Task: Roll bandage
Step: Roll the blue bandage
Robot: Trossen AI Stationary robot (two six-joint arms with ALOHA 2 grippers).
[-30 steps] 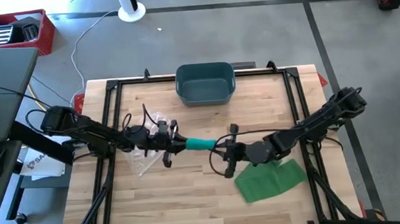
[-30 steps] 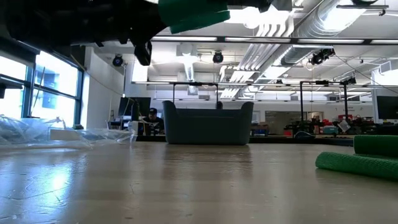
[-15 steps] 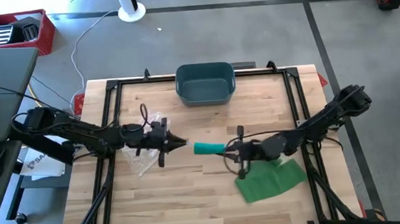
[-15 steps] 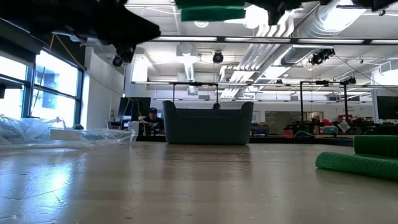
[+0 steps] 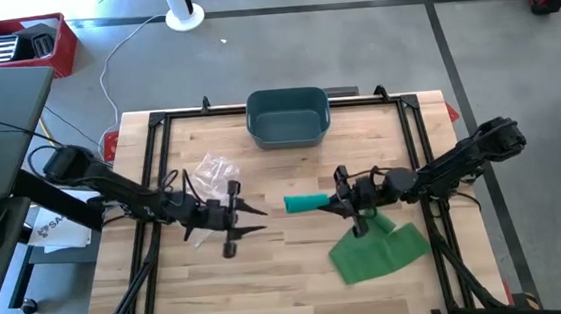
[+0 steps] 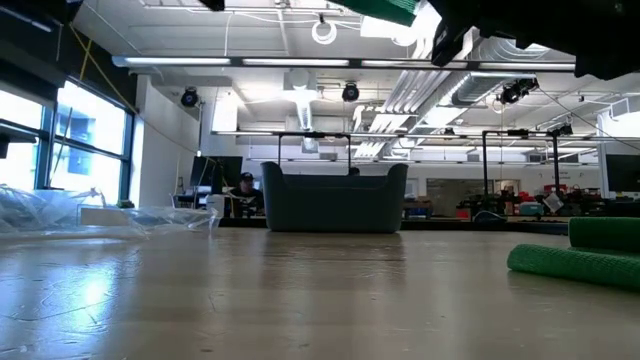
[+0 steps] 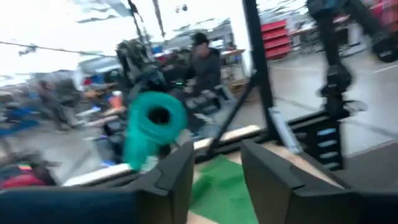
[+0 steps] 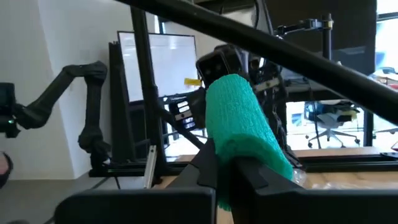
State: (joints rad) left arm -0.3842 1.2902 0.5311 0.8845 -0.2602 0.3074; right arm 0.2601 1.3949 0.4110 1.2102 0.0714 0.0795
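Note:
A teal bandage roll (image 5: pixel 306 202) hangs above the table's middle, with my right gripper (image 5: pixel 338 203) shut on its right end. The right wrist view has the roll (image 8: pixel 239 118) sticking out past my gripper (image 8: pixel 227 171). My left gripper (image 5: pixel 261 220) stands open a little to the roll's left and nearer the table's front, touching nothing. In the left wrist view the roll's hollow end (image 7: pixel 152 121) faces my open gripper (image 7: pixel 217 174). A flat green bandage strip (image 5: pixel 378 253) lies on the table below my right gripper. My right gripper pinches the roll's right-hand end (image 8: pixel 233 152) between its two fingers. The fingers come about level from the table's right and lie along the roll. The roll points toward the table's left, lifted clear of the table. The roll itself hides the exact place of contact.
A dark blue bin (image 5: pixel 288 116) stands at the table's far middle. Crumpled clear plastic wrap (image 5: pixel 212 172) lies at the left, behind my left arm. The black frame rails (image 5: pixel 414 136) run along both sides of the wooden top.
My left gripper has let go of the roll's left end, drawn back toward the table's near left, rolled its wrist and opened. My right gripper has carried the roll toward the table's right, still clear of the table.

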